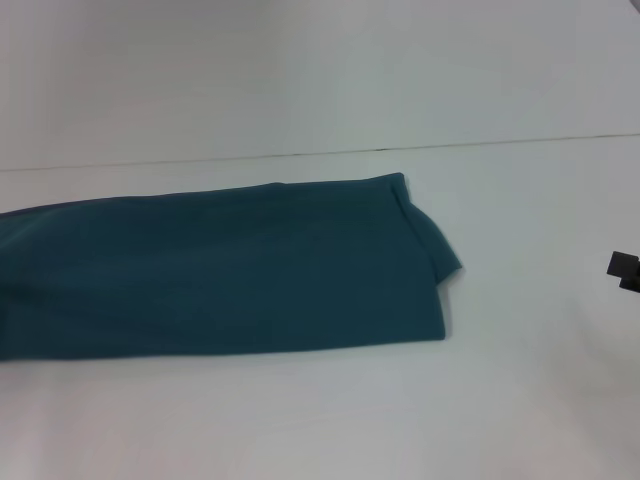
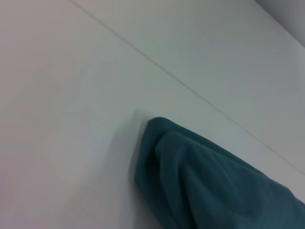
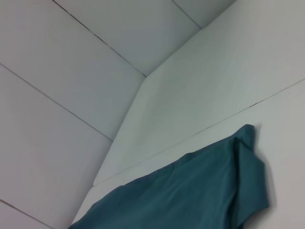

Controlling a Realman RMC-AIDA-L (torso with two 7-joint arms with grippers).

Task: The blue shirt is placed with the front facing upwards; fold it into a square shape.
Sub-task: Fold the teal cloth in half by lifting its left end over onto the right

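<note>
Head view: one blue shirt point(image 1: 220, 270), folded long, on table point(image 1: 300, 420).

Only a small black, blocky, square-edged part of the right arm point(image 1: 626, 270) visible at the head view's edge.

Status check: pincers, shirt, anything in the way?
Right pincer at table's right edge, clear of cloth; left pincer unseen. Dark teal-blue cotton shirt folded into a long band, not yet square. No obstruction visible.
</note>
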